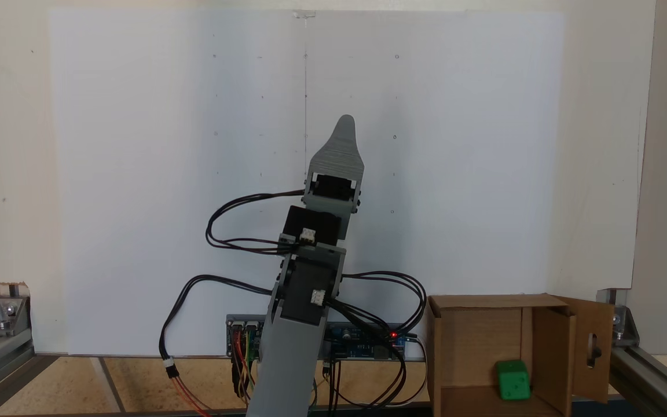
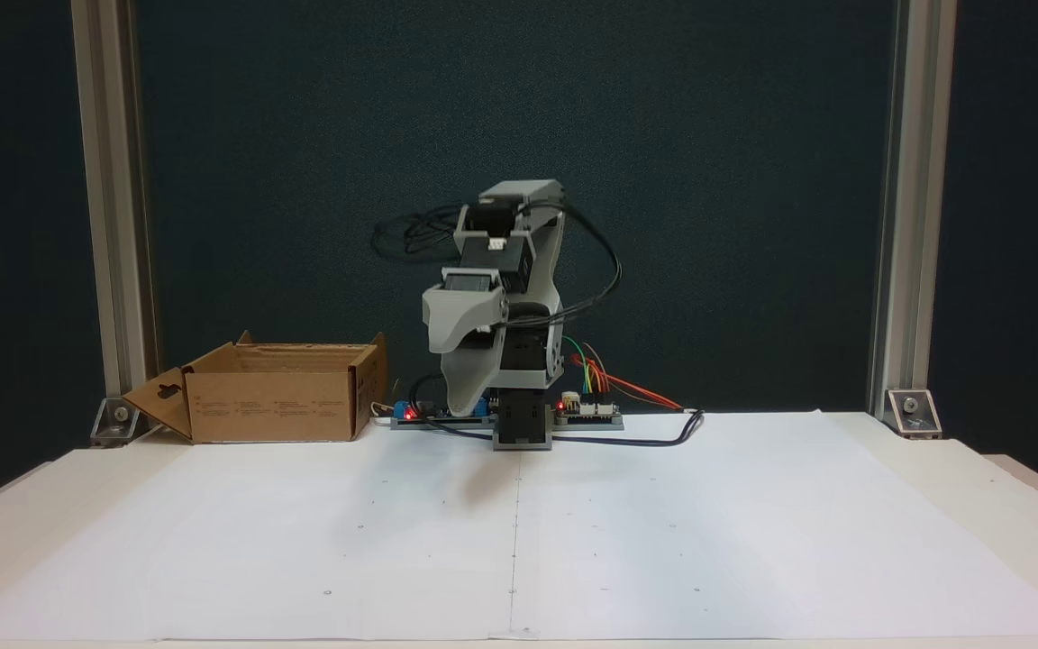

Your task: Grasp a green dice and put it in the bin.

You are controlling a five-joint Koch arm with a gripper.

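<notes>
Already placed: the green dice (image 1: pixel 512 380) lies on the floor of the bin (image 1: pixel 472 341), close against an inner cardboard flap, resting loose with nothing gripping it.
Bin: a brown corrugated cardboard box (image 2: pixel 276 401) standing on the worktop (image 2: pixel 753 541) just beside the arm's base, at the left in the fixed view from the front; its top is open, which suits a drop from above, and 1 side flap with a keyhole cut-out (image 1: pixel 593 350) hangs outward.
Gripper: the grey gripper (image 1: pixel 345 128) points out over the white paper sheet (image 1: pixel 136 174), well apart from the bin and carrying nothing. Its 2 jaws lie one behind the other from above, but from the front they are partly apart.
Arm: folded compactly above its base (image 2: pixel 523 424), a posture that reads as rest rather than reach.
Wiring: black cables (image 1: pixel 241 220) loop free of the bin, and the controller boards (image 2: pixel 587 410) show red lights.
Task stage: judged finished, since the dice is inside and the gripper is clear.
</notes>
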